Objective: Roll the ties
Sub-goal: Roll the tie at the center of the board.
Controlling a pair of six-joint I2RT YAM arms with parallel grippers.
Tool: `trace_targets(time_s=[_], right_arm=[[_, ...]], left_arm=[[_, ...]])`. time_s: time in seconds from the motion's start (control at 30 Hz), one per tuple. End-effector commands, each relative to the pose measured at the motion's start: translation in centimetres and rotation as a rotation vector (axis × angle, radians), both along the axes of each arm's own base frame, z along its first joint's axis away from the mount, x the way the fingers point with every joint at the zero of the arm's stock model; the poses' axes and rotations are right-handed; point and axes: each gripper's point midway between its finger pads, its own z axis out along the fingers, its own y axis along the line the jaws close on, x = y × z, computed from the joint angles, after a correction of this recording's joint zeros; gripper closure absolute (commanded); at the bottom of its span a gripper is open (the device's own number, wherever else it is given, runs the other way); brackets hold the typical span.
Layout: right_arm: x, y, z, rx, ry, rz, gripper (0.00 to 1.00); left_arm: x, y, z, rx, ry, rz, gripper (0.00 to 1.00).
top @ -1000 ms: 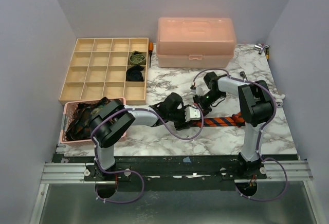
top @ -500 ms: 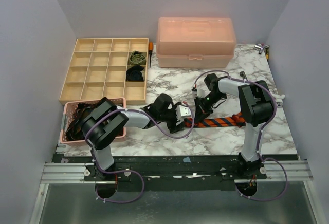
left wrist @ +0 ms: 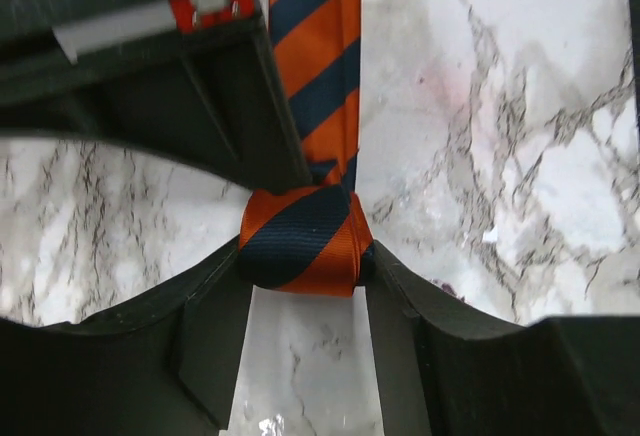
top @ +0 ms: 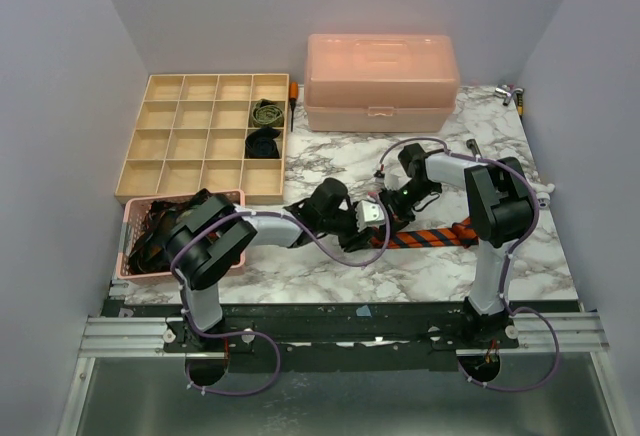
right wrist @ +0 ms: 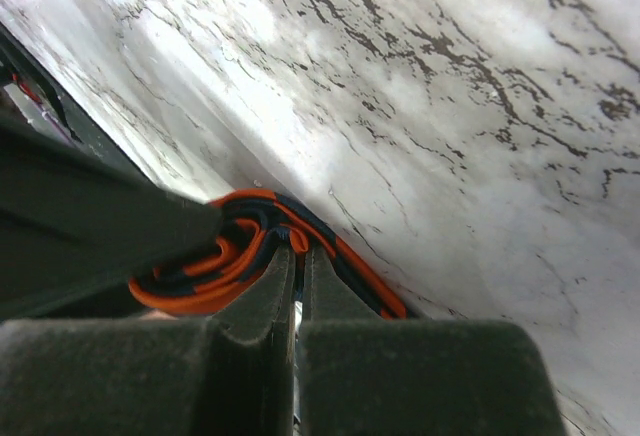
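The left claw is open only as wide as the rolled end of the striped tie and grips that roll from both sides, one finger against each flank. The right claw is closed to a hairline slit, its tips pushed into the coil of orange and navy layers, where they nip a fold of the cloth. In the left wrist view its dark body sits just beside the roll, touching the flat run of tie.

From above, both claws meet on the marble desk in front of the pink box, well apart from it. They cover the roll there. Only the unrolled length of tie shows, running from the claws towards the side right of the box, its far end hidden behind the right arm's upright link.

Left of the pink box stands a wooden organizer holding a rolled olive tie and a rolled black tie. Nearer than that, a pink basket holds a dark tangle of ties, too jumbled to tell apart.
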Motion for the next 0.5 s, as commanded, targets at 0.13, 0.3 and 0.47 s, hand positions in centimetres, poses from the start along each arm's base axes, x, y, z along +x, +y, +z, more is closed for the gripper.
trace_targets(time_s=[0.13, 0.3, 0.47], right_arm=[[0.3, -2.3, -4.0, -0.150, -0.071, 0.048, 1.00], [0.2, -1.9, -3.7, -0.125, -0.064, 0.044, 1.00], [0.2, -1.2, -2.9, -0.076, -0.063, 0.044, 1.00]], left_arm=[[-0.9, -2.5, -1.2, 0.029, 0.063, -0.027, 0.51], [-0.5, -1.5, -4.7, 0.117, 0.061, 0.010, 0.51], [0.4, -0.5, -6.5, 0.184, 0.031, 0.049, 0.59]])
